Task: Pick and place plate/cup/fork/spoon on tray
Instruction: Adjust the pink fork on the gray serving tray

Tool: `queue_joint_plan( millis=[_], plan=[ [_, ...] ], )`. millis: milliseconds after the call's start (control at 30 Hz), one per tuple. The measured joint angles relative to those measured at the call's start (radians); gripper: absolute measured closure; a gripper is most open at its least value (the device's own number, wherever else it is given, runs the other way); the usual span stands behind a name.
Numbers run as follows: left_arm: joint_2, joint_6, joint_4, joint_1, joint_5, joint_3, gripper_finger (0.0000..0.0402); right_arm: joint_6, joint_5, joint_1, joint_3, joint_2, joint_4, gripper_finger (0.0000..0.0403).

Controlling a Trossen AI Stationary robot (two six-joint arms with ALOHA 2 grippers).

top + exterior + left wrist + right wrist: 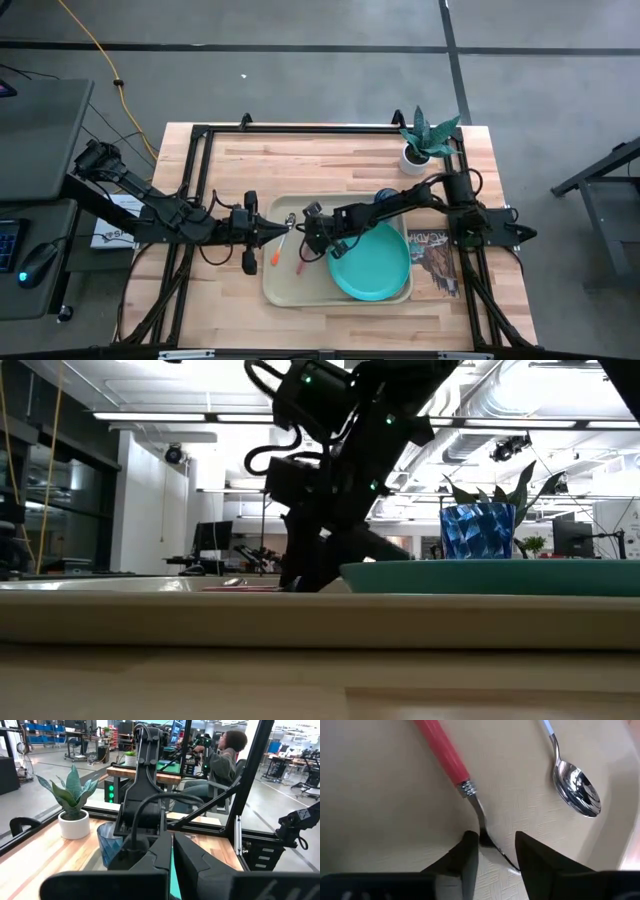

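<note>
The right gripper (492, 851) is standing slightly open astride the fork (455, 767) tines, gripping nothing, the fork lying flat on the tray (380, 820) with its handle running away from the fingers.

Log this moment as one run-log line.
right gripper: open, straddling fork neck on tray | spoon: on tray | plate: on tray | left gripper: shut, at tray edge

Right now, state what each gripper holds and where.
Right gripper straddles the red-pink-handled metal fork at its neck, on the beige tray; a firm hold cannot be told. Left gripper: nothing.
</note>
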Motion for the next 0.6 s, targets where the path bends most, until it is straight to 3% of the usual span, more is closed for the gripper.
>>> queue_joint_plan(
  millis=[200, 400, 600],
  plan=[
    [0.0, 0.015, 0.0, 0.0, 0.0, 0.0, 0.0401, 0.004, 0.009, 0.0, -0.002, -0.002, -0.002, 0.032],
    [0.0, 0.015, 0.0, 0.0, 0.0, 0.0, 0.0401, 0.004, 0.004, 0.003, 0.011, -0.004, -0.025, 0.0392],
    [0.0, 0.017, 0.0, 0.0, 0.0, 0.0, 0.0401, 0.01, 0.034, 0.028, 0.052, -0.002, -0.086, 0.0397]
  ],
)
